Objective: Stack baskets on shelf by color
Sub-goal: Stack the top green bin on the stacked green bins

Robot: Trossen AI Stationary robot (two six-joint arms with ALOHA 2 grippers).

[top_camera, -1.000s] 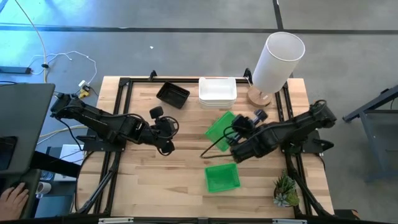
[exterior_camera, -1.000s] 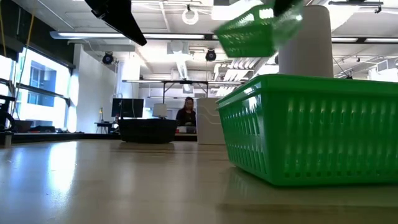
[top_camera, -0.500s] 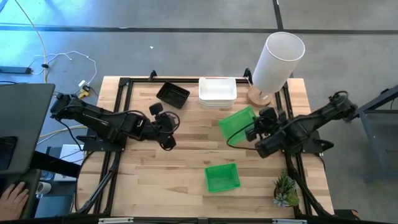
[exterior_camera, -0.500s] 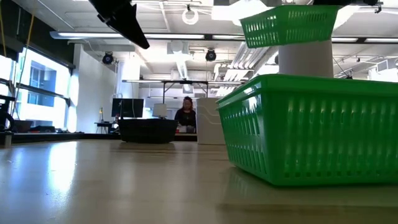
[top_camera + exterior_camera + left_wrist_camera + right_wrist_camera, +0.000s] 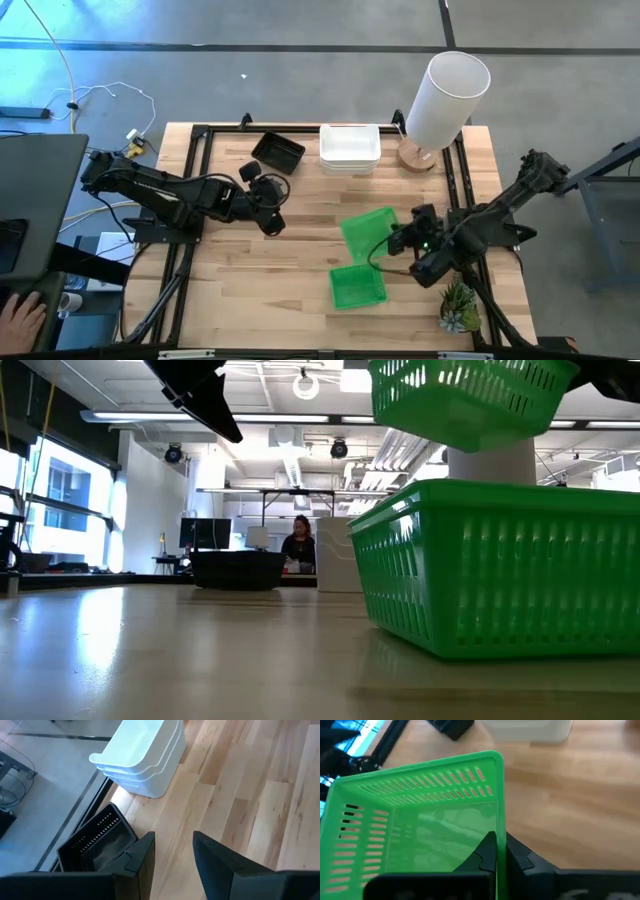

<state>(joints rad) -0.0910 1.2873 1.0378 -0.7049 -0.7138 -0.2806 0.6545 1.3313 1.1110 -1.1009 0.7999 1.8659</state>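
My right gripper (image 5: 398,241) is shut on a bright green basket (image 5: 367,232) and holds it in the air, partly above a second green basket (image 5: 357,285) that rests on its base on the table. In the low view the held basket (image 5: 465,395) hangs above the resting one (image 5: 500,565). My left gripper (image 5: 270,212) hovers open near the table's middle left, just short of a black slotted basket (image 5: 277,152). A stack of white baskets (image 5: 350,148) sits by the far edge. The left wrist view shows the black basket (image 5: 97,840) and the white stack (image 5: 140,760) ahead. My right gripper pinches the green basket's side wall (image 5: 499,827), the one facing the table's right side, with one finger (image 5: 487,852) inside the basket and one (image 5: 517,857) outside. The fingers come from the table's right, slanting down. The basket is lifted clear, open side up and slightly tilted.
A tall white cylinder (image 5: 447,95) on a wooden base stands at the far right corner. A small potted plant (image 5: 459,305) sits at the near right corner. Bare wood stretches across the near left of the table. A person (image 5: 299,545) sits far off in the room.
My right gripper has carried the green basket from the table's middle toward the right, then toward the near edge, over the other green basket. The basket was tilted steeply at first and now hangs almost level. My left gripper has edged toward the far edge, nearer the black basket.
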